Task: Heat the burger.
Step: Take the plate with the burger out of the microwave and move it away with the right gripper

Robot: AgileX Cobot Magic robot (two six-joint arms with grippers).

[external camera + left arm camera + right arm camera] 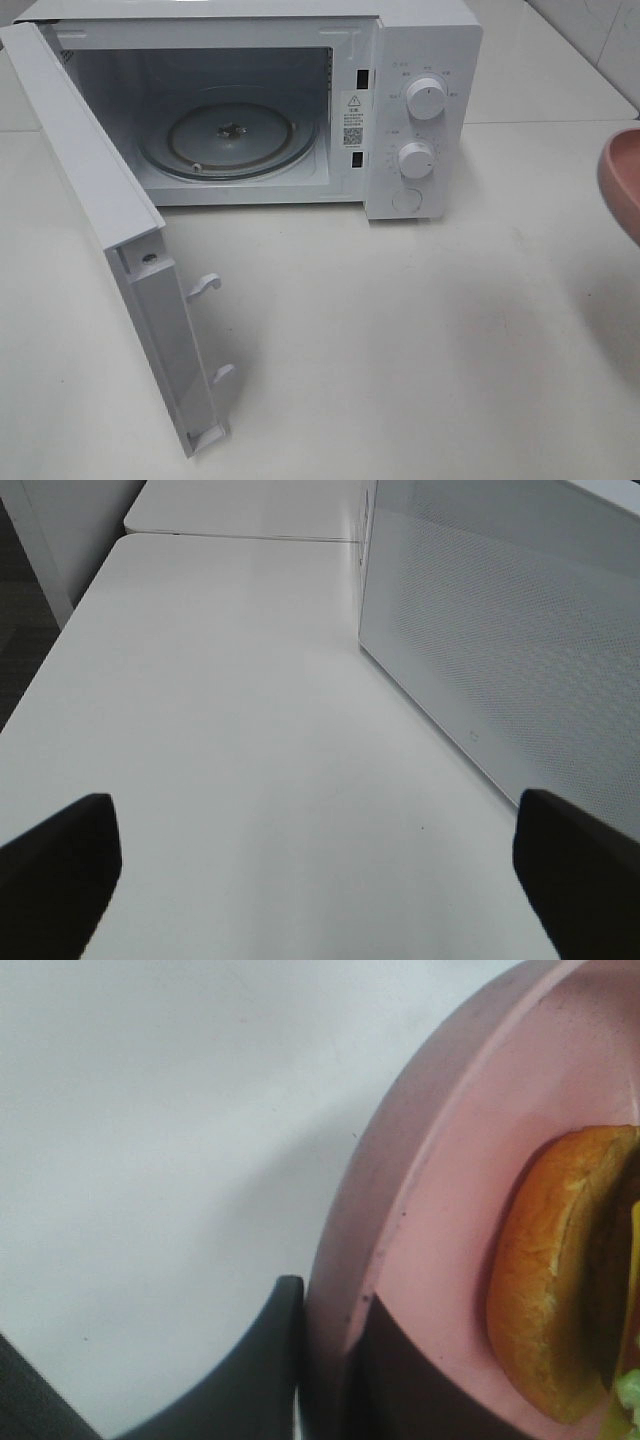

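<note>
The burger (555, 1280) with a golden-brown bun and a bit of green lettuce lies on a pink plate (440, 1190) in the right wrist view. My right gripper (325, 1360) is shut on the plate's rim, one finger under it and one on top. In the exterior high view only the plate's edge (622, 185) shows, raised at the far right; the burger and the right gripper are out of that view. The white microwave (420, 110) stands at the back with its door (110, 230) swung open and its glass turntable (230, 140) bare. My left gripper (320, 875) is open above the table beside the door's outer face (500, 650).
The white table (400, 340) stretches in front of the microwave. The open door sticks out toward the front from the microwave's left side, with two latch hooks (205, 285) on its edge. Two round knobs (425, 100) sit on the microwave's right panel.
</note>
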